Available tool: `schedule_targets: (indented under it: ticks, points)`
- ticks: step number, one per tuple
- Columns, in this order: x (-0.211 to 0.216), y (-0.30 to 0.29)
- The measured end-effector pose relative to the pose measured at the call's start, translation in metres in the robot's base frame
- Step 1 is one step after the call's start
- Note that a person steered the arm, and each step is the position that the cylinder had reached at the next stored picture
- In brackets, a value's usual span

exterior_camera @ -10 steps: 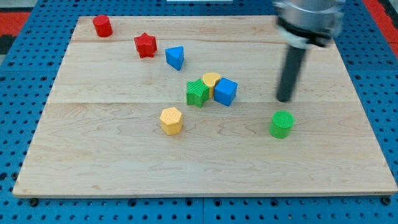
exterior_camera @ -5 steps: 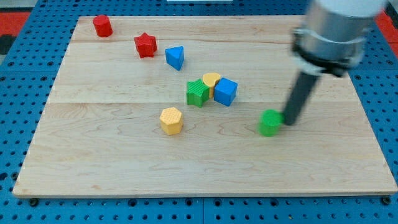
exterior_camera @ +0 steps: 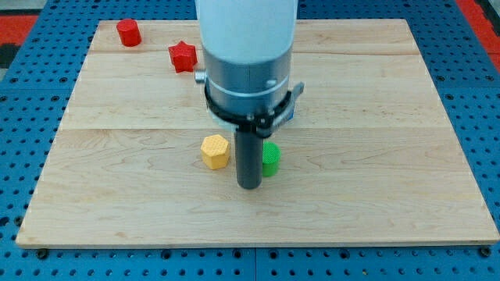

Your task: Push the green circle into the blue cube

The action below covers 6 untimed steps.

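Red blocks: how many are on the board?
2. A red cylinder sits at the view's top left corner, and a red star lies just right of it. The arm hides the board's middle, so more could be behind it.

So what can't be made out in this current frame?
- Blue cube: camera view, almost wholly behind the arm's grey body; only a blue sliver shows.
- Green circle's left side: covered by the rod; my tip sits just left of it.
- Any other blocks behind the arm: cannot tell.
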State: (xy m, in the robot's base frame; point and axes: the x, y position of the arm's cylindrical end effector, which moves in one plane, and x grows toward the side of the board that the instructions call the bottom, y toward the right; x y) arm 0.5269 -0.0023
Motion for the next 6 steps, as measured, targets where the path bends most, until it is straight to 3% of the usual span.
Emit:
schedule_targets:
  ticks: [1, 4, 5, 6]
  points:
    - [-0.014, 0.018]
    - [-0.006, 0.009]
    - [0.015, 0.013]
    - [0.005, 0.026]
